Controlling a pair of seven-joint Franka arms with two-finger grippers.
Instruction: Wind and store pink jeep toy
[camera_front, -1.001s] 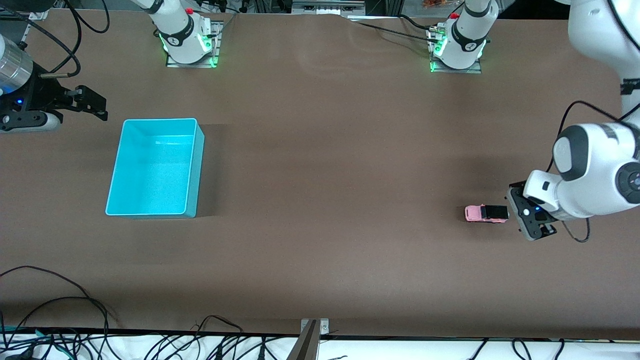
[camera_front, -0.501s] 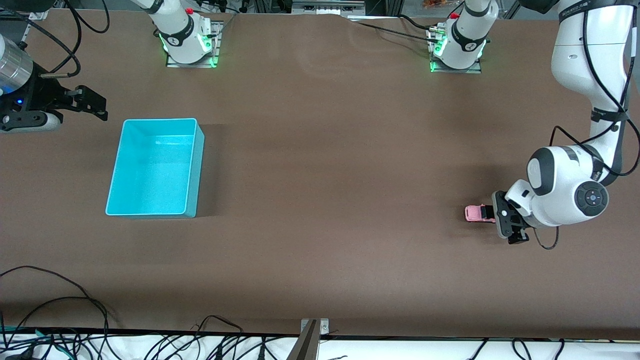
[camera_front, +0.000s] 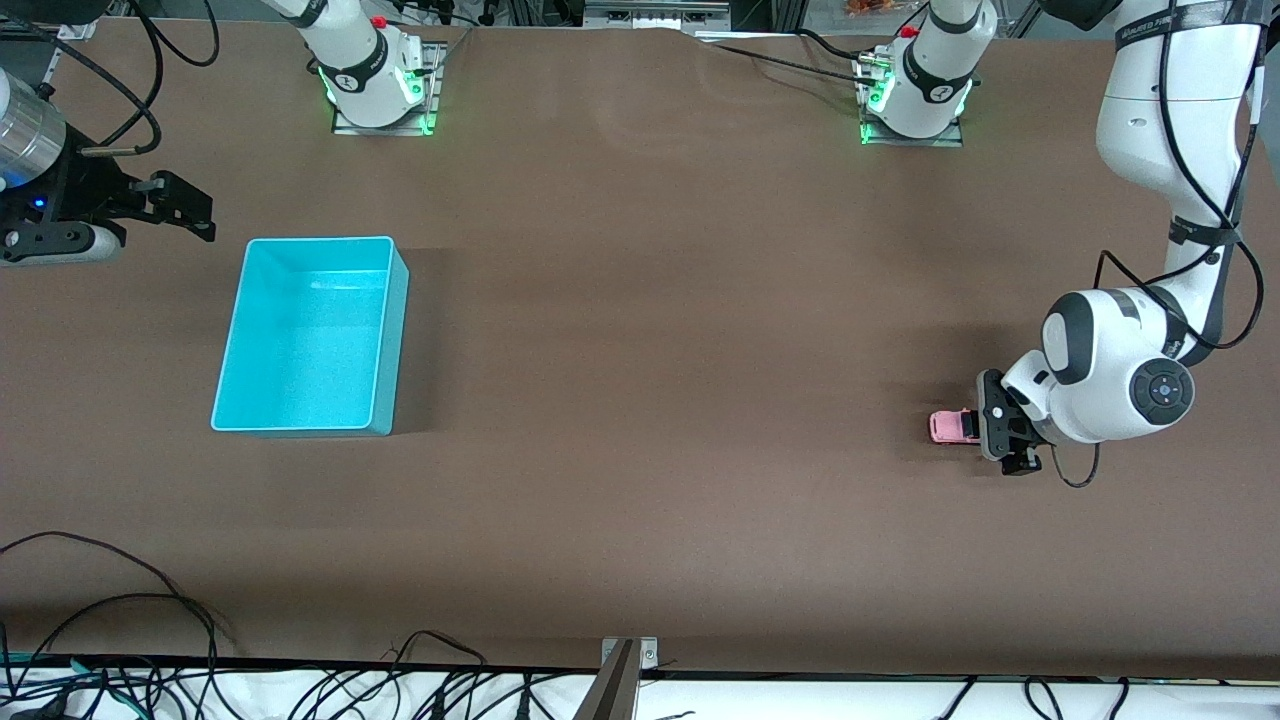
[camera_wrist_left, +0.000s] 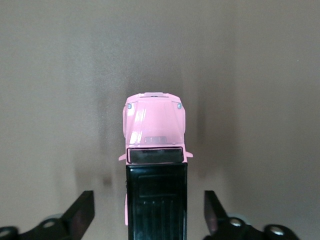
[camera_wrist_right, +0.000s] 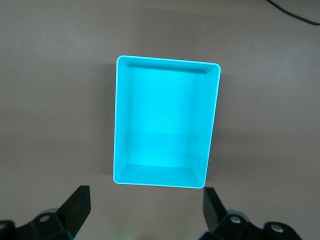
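In the front view, the pink jeep toy (camera_front: 950, 427) stands on the brown table (camera_front: 660, 330) toward the left arm's end, well apart from the cyan bin (camera_front: 310, 335) and level with the bin's nearer wall. The left gripper (camera_front: 1000, 432) is down at the toy's black-roofed end and covers that end. The right gripper (camera_front: 185, 208) waits in the air past the bin, over the right arm's end of the table.

In the left wrist view, the pink jeep toy (camera_wrist_left: 155, 150) sits between the two dark fingers (camera_wrist_left: 80, 212), hood pointing away from the gripper. The left gripper (camera_wrist_left: 148, 212) is spread apart, with bare table showing between each finger and the toy's sides, so nothing is grasped.

In the right wrist view, the cyan bin (camera_wrist_right: 165, 75) lies empty below the right gripper (camera_wrist_right: 146, 207), whose fingers (camera_wrist_right: 75, 205) stand wide and released.
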